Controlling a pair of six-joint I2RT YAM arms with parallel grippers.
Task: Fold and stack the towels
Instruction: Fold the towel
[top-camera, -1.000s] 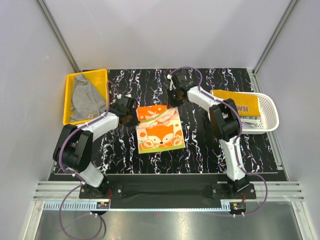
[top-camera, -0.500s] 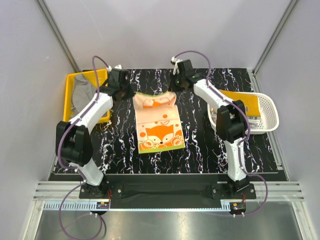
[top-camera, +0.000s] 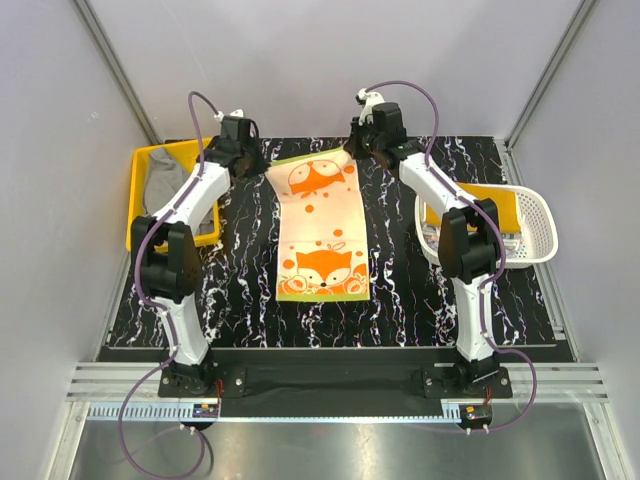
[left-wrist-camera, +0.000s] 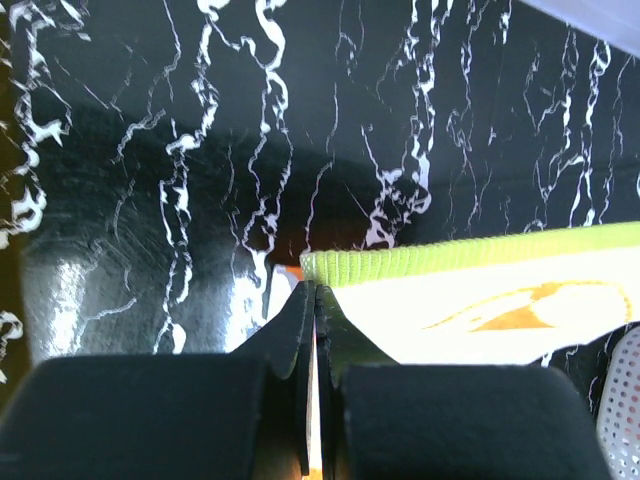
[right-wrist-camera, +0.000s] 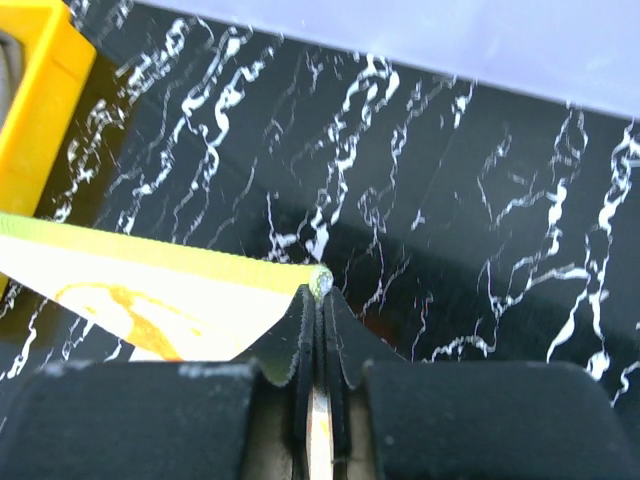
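Overhead view, with two wrist views. A fox towel (top-camera: 320, 235), orange and cream with a lime-green border, lies drawn out lengthwise in the middle of the frame on the black marbled table (top-camera: 420, 290). Its near edge rests flat toward the bottom of the frame. Its far edge, toward the top, is pinched at both corners.

The left claw (top-camera: 264, 165) is clenched on the upper-left corner. In the left wrist view the left claw (left-wrist-camera: 312, 300) has its jaws pressed together on the green hem of the fox towel (left-wrist-camera: 480, 300). The right claw (top-camera: 350, 157) is likewise clenched on the upper-right corner, and in the right wrist view the right claw (right-wrist-camera: 318, 295) nips the very tip of the fox towel (right-wrist-camera: 150, 290). The far edge is held off the table, though the height cannot be judged.

A grey towel (top-camera: 165, 190) sits in the yellow bin (top-camera: 150, 160) at upper left. A yellow towel (top-camera: 495, 200) lies in the white basket (top-camera: 535, 215) at right.

Step in hand, as judged: spreading the towel taut before the first fold. The next move probably calls for both claws to carry the far edge evenly toward the near edge. They should move level and in step so that the corners meet squarely, and release only once the edges align.
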